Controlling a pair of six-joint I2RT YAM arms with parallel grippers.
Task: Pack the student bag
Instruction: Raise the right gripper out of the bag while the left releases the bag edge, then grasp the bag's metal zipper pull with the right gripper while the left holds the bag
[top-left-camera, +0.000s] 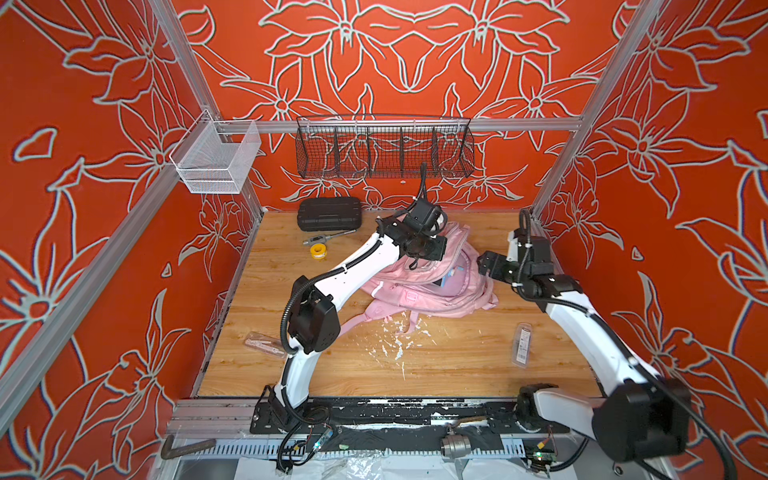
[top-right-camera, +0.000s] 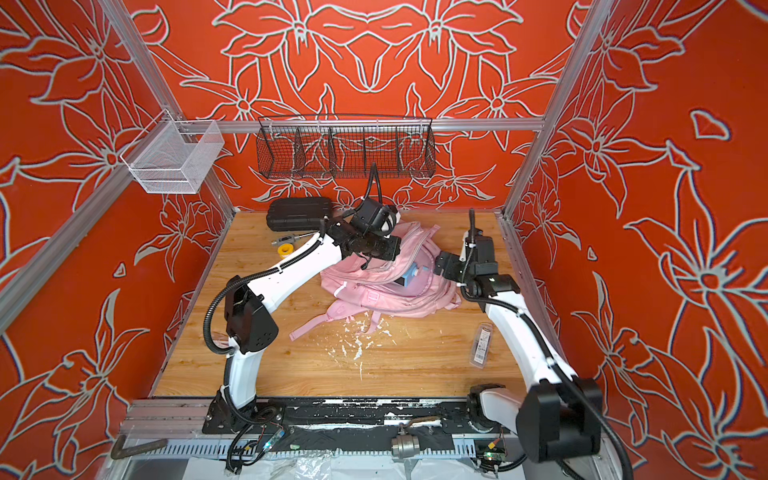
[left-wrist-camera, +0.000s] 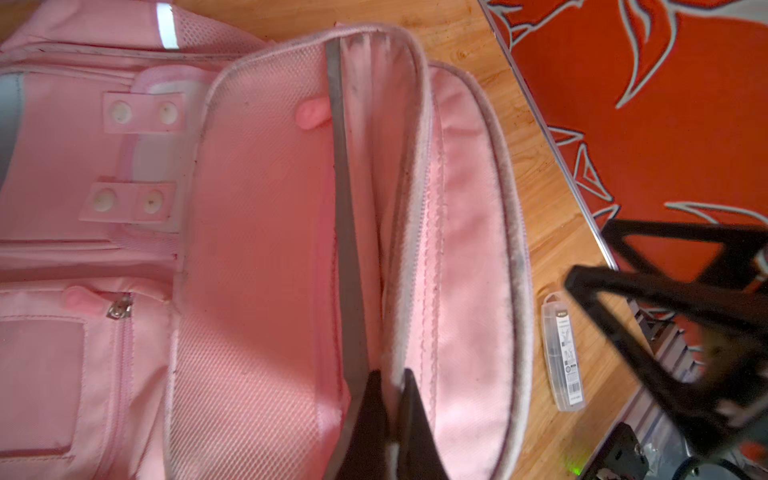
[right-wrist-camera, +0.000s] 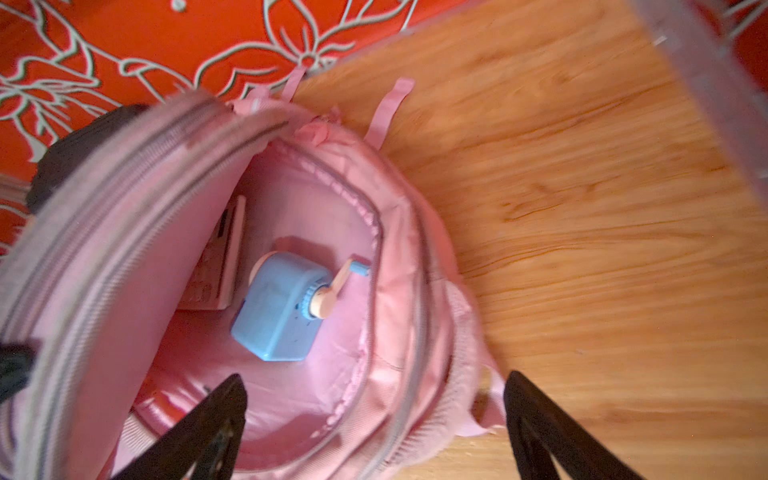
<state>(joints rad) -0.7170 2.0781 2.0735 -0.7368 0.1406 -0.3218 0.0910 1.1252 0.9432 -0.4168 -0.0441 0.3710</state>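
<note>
The student bag (top-left-camera: 419, 286) lies on the tabletop (top-left-camera: 457, 374), main compartment open. The left claw (left-wrist-camera: 390, 374) is clamped on its flap; the right claw (right-wrist-camera: 376, 376) stands wide and empty over the opening. A blue sharpener (right-wrist-camera: 278, 307) is inside. A clear case (top-left-camera: 523, 344) lies outside, so packing appears incomplete.

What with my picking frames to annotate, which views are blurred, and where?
Right wrist view: motion blur smears the wooden table and the raised flap of the pale-pink fabric backpack; the blue plastic crank sharpener inside is readable. Left wrist view: the backpack's mesh lining is fairly sharp, the black right gripper smeared. In both top views everything but the slightly blurred right arm is sharp and evenly lit.
</note>
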